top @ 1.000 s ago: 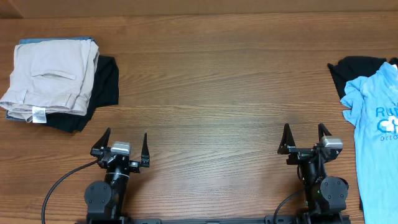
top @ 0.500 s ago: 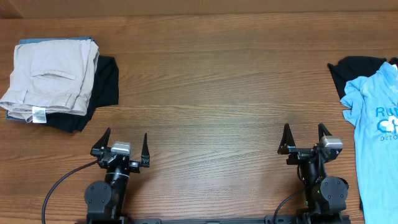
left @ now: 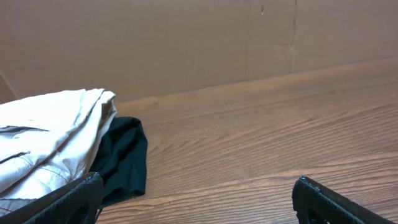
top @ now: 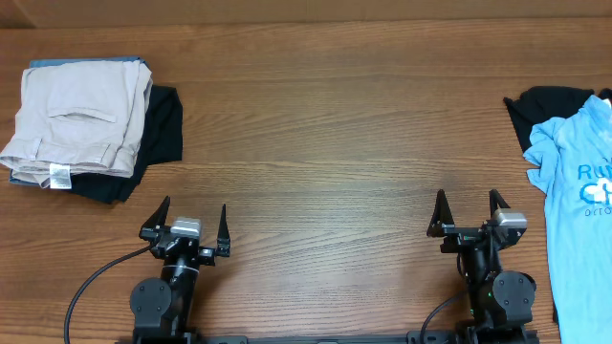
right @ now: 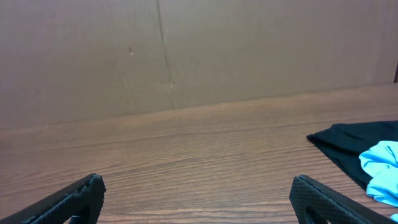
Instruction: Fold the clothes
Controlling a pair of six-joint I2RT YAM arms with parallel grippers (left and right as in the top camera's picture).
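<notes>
At the counter's [top: 325,124] far-left corner, the khaki shorts [top: 81,115] sit folded in a compact stack, with a small white label [top: 59,175] at the near edge. The stack lies on a black garment [top: 164,124] that sticks out on its right and near sides. A strip of blue fabric [top: 57,64] peeks out under the stack. Left hand [top: 194,204] sits at the near edge, left of centre, fingers spread wide, holding nothing, well apart from the shorts. Right hand [top: 467,195] sits at the near edge toward the right, likewise wide open and empty. At the right edge, a crumpled light blue T-shirt [top: 579,191] with darker blue lettering overlaps a second black garment [top: 535,103]. Neither hand touches any cloth.
</notes>
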